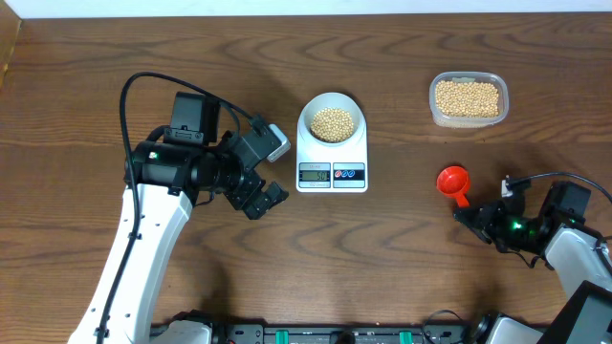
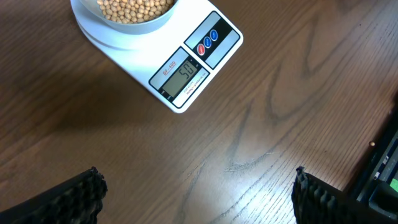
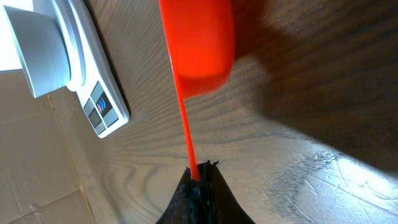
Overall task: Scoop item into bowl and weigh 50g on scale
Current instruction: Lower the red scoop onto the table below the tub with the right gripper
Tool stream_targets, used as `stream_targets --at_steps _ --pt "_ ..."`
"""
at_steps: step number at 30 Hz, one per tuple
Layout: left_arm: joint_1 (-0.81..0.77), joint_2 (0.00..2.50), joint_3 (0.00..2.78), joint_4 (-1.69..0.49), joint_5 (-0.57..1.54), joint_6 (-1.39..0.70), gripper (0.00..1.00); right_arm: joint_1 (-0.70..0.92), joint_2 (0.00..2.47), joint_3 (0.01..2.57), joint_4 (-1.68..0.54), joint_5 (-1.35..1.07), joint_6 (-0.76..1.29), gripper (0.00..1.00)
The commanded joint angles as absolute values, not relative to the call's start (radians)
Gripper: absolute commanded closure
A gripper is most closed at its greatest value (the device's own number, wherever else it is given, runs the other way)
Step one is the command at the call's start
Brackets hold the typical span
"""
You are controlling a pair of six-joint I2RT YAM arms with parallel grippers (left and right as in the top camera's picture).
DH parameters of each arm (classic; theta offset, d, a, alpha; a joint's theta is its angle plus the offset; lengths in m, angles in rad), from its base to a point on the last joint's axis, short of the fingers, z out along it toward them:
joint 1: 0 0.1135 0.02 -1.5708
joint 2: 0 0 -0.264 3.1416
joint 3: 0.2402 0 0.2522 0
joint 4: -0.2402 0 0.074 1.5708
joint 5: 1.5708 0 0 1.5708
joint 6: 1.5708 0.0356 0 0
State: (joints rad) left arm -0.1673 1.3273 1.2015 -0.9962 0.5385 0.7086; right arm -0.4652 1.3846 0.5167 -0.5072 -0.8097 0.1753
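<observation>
- scale (image 1: 332, 158): one, white, mid table (image 1: 86, 57), display (image 2: 184, 76) and three round buttons on its near side; digits look like 50, last mark unclear
- bowl (image 1: 331, 119): one, sits on the scale's far half, rim about as wide as the scale
- beans (image 1: 332, 124): too many to count, two lots; one heap in the bowl on the scale, the other in the tub (image 1: 468, 98)
- tub: one, clear, right of the scale and further back, well apart from it
- scoop (image 1: 453, 182): one, red, right of the scale on the near side, bare wood between them; cup points toward the scale side, cannot tell if it touches the table
- right claw (image 1: 469, 212): clamped tight on the scoop's thin handle end, further right of the scale than the scoop's cup
- left claw (image 1: 263, 199): just left of the scale's near corner, not touching, jaws spread wide, nothing between them, only bare wood under
- open room: wide bare wood near side of the scale; table's back edge well behind the bowl
</observation>
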Motion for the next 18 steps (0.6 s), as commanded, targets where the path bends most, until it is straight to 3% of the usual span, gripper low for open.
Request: stream_targets --at_steps 1,18 --pt "-0.163 1.313 1.215 -1.002 0.530 0.722 0.02 -0.475 1.381 0.507 -0.509 -0.738 0.191 0.99" --pt "-0.163 1.313 1.215 -1.002 0.530 0.722 0.02 -0.475 1.381 0.507 -0.508 -0.709 0.190 0.99"
